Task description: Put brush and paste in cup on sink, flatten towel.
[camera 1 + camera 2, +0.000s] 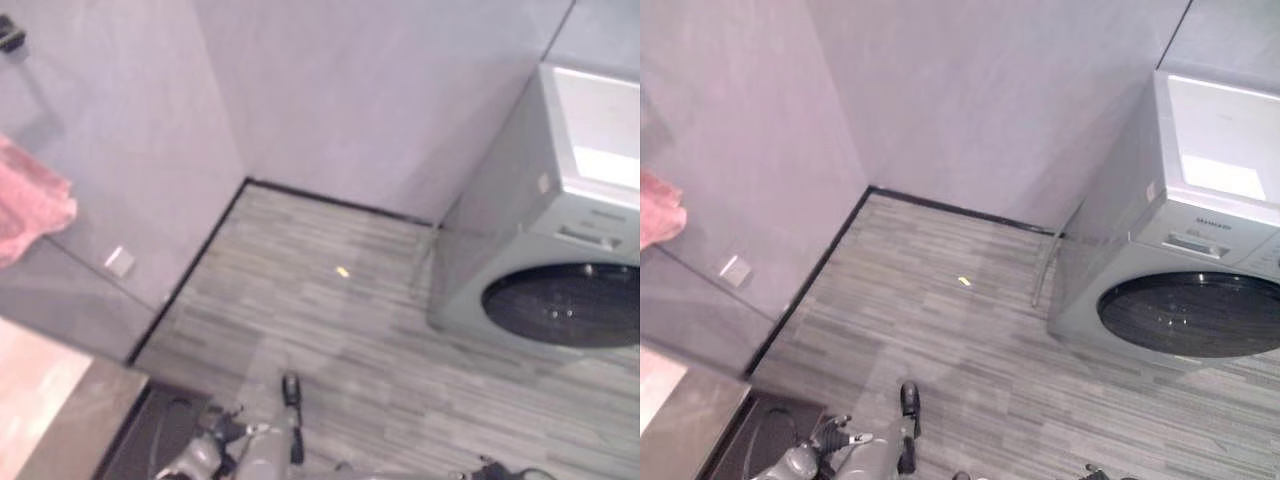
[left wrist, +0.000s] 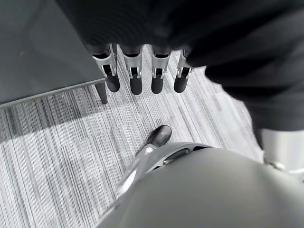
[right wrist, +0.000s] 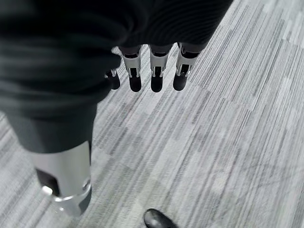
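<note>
Left hand: the left hand point(image 2: 142, 71) hangs down over the floor point(image 1: 330, 330) with its fingers straight and relaxed, grasping nothing; a dark cabinet side stands just beside it.
Right hand: the right hand point(image 3: 152, 71) also hangs over bare floor, fingers loose and empty.
Counter: a corner of pale counter point(image 1: 40, 400) shows at the lower left edge of the head views; I cannot tell whether it is the sink's.
Towel: a pink towel point(image 1: 30, 205) hangs bunched against the left wall; it looks not yet flattened.
Far side: a washing machine point(image 1: 1180, 260) stands by the right wall.
Progress: no brush, paste or cup is to be seen; judging by that, nothing looks done; every step seems left.
</note>
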You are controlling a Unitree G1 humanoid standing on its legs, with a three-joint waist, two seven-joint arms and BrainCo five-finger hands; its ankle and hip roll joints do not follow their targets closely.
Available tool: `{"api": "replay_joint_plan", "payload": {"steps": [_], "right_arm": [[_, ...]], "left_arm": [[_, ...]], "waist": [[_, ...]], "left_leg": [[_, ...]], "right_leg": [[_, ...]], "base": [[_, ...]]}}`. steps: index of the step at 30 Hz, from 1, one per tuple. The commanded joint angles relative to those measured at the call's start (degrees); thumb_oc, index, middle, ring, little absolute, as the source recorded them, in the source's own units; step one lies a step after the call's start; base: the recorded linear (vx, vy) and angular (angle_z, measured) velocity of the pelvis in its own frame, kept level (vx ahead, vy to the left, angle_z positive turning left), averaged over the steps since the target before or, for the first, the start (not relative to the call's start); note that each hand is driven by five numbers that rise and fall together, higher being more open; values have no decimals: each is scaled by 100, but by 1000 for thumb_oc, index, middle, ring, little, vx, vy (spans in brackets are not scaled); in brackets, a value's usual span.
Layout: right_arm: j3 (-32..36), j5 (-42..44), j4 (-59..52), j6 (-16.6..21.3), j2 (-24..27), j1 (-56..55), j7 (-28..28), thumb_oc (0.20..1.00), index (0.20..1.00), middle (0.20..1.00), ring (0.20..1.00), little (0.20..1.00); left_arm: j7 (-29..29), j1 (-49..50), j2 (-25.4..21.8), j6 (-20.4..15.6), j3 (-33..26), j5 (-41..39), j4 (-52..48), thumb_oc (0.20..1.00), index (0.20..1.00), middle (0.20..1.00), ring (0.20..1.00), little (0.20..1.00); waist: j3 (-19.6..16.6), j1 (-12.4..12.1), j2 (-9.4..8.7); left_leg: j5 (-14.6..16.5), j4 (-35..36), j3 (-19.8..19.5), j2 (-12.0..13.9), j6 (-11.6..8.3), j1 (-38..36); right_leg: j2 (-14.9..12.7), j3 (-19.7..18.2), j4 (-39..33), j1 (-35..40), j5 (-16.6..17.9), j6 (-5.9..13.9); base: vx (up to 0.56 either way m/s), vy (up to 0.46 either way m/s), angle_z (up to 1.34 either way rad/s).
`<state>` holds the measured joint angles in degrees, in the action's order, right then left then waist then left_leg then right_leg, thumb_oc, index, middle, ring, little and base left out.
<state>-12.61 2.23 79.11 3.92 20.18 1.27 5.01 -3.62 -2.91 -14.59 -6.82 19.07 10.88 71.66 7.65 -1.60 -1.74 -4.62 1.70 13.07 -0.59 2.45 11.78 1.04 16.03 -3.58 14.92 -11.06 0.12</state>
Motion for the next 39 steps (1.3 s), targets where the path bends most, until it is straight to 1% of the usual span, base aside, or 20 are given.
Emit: {"api": "replay_joint_plan", "payload": {"steps": [1,3,4,6,7,13,15,18,19,23,24,25,27,28,31,33,35,37,38,39], "right_arm": [[141,73,-216,93,-45,-185,-27,1000,1000,1000,1000,1000],[180,132,-280,110,-67,-199,-48,1000,1000,1000,1000,1000],[130,113,-400,127,-164,-294,-158,1000,1000,1000,1000,1000],[56,75,-472,129,-191,-288,-176,1000,1000,1000,1000,1000],[-135,-63,-663,147,-244,-265,-235,1000,1000,1000,1000,1000],[-107,30,-784,156,-224,-211,-262,1000,1000,1000,1000,1000],[-191,13,-864,179,-243,-199,-280,1000,1000,1000,1000,1000],[-375,-80,-913,236,-279,-174,-324,1000,1000,1000,1000,1000],[-382,-61,-905,243,-288,-178,-325,1000,1000,1000,1000,1000],[-395,-95,-829,243,-301,-176,-312,1000,1000,1000,1000,1000],[-379,-139,-722,211,-285,-174,-324,1000,1000,1000,1000,1000],[-365,-175,-660,187,-283,-184,-338,1000,1000,1000,1000,1000],[-364,-198,-622,179,-288,-189,-342,1000,1000,1000,1000,1000],[-333,-234,-490,149,-331,-218,-360,1000,1000,1000,1000,1000],[-184,-156,-329,171,-283,-345,-342,1000,1000,1000,1000,1000],[-39,11,-305,183,-256,-371,-310,1000,1000,1000,1000,1000],[93,119,-276,182,-169,-303,-231,1000,1000,1000,1000,1000],[115,147,-272,174,-126,-281,-206,1000,1000,1000,1000,1000],[1170,540,209,-23,2356,374,-827,1000,1000,1000,1000,1000],[448,359,-136,161,718,-111,-351,1000,1000,1000,1000,1000]], "left_arm": [[-5,93,-39,48,58,-248,324,1000,1000,1000,1000,1000],[13,120,-59,39,6,-320,285,1000,1000,1000,1000,1000],[72,208,-27,15,-19,-329,273,1000,1000,1000,1000,1000],[71,223,-22,6,22,-321,258,1000,1000,1000,1000,1000],[83,203,-40,4,59,-321,186,1000,1000,1000,1000,1000],[54,121,-199,15,-23,-444,75,1000,1000,1000,1000,1000],[44,75,-242,0,-9,-516,-33,1000,1000,1000,1000,1000],[-12,-32,-268,-15,3,-563,37,1000,1000,1000,1000,1000],[-21,-52,-269,-15,16,-555,56,1000,1000,1000,1000,1000],[-36,-100,-290,-45,52,-494,194,1000,1000,1000,1000,1000],[-59,-124,-275,-56,32,-555,303,1000,1000,1000,1000,1000],[-41,-136,-264,-68,57,-571,350,1000,1000,1000,1000,1000],[-31,-140,-259,-75,73,-569,355,1000,1000,1000,1000,1000],[-17,-161,-273,-46,60,-513,402,1000,1000,1000,1000,1000],[-36,-115,-252,-37,-64,-625,447,1000,1000,1000,1000,1000],[-48,-104,-245,-42,-190,-791,390,1000,1000,1000,1000,1000],[-64,-175,-229,-38,-186,-825,339,1000,1000,1000,1000,1000],[-72,-196,-220,-24,-177,-823,313,1000,1000,1000,1000,1000],[154,-435,-604,-17,-283,-659,450,1000,1000,1000,1000,1000],[34,-376,-413,-62,-126,-701,231,1000,1000,1000,1000,1000]], "waist": [[-324,-253,-69],[-314,-261,-122],[-367,-301,-182],[-384,-301,-194],[-390,-346,-199],[-396,-405,-239],[-380,-397,-191],[-269,-375,30],[-227,-355,44],[-177,-350,72],[-144,-323,59],[-135,-301,27],[-136,-306,1],[-199,-294,-136],[-300,-292,-196],[-343,-243,-219],[-340,-126,-230],[-338,-104,-227],[-466,-141,-299],[-396,-69,-259]], "left_leg": [[65,-168,-417,-134,-242,-113],[199,-337,-363,-214,-157,-125],[439,-528,-277,-391,2,-239],[525,-560,-289,-468,73,-299],[705,-584,-322,-594,212,-485],[973,-544,-553,-847,481,-856],[1032,-518,-677,-845,541,-998],[907,-274,-866,-565,391,-1360],[917,-285,-950,-531,365,-1413],[952,-278,-1171,-430,243,-1549],[946,-325,-1492,-415,143,-1615],[977,-434,-1670,-422,109,-1561],[1012,-479,-1759,-413,79,-1558],[1071,-569,-2102,-377,0,-1576],[997,-618,-2267,-194,-165,-1611],[924,-616,-2175,-82,-221,-1497],[885,-560,-1646,89,-215,-1331],[907,-530,-1407,148,-224,-1308],[887,-415,-1062,239,-300,-1395],[845,-404,-690,301,-276,-1369]], "right_leg": [[-501,-190,1743,-625,204,380],[-613,-239,2045,-732,455,439],[-824,-349,2489,-846,1088,619],[-889,-411,2662,-900,1362,662],[-1034,-467,2951,-939,1794,710],[-1244,-493,3997,-1212,2394,815],[-1191,-572,4220,-1440,2188,725],[-892,-420,3595,-2175,728,363],[-768,-541,3325,-2244,637,360],[-488,-980,1859,-2287,878,428],[-385,-1573,1282,-2380,1172,505],[-350,-1972,1176,-2491,1321,527],[-360,-2010,1210,-2538,1362,555],[-344,-1882,1132,-2288,1187,486],[-333,-1414,1052,-2058,1060,369],[-389,-1000,1038,-1946,991,329],[-483,-614,1079,-1877,885,302],[-490,-530,1051,-1843,854,291],[-499,-232,878,-1620,842,289],[-536,-104,860,-1572,834,291]], "base": [[460,219,-46],[370,206,-18],[431,268,4],[424,272,17],[368,252,37],[294,183,19],[243,139,20],[180,17,24],[163,-88,31],[179,-105,60],[227,-206,58],[285,-263,59],[204,-221,130],[340,-379,196],[312,-375,174],[161,-257,117],[79,-185,103],[79,-126,80],[92,-111,86],[91,-111,73]]}}
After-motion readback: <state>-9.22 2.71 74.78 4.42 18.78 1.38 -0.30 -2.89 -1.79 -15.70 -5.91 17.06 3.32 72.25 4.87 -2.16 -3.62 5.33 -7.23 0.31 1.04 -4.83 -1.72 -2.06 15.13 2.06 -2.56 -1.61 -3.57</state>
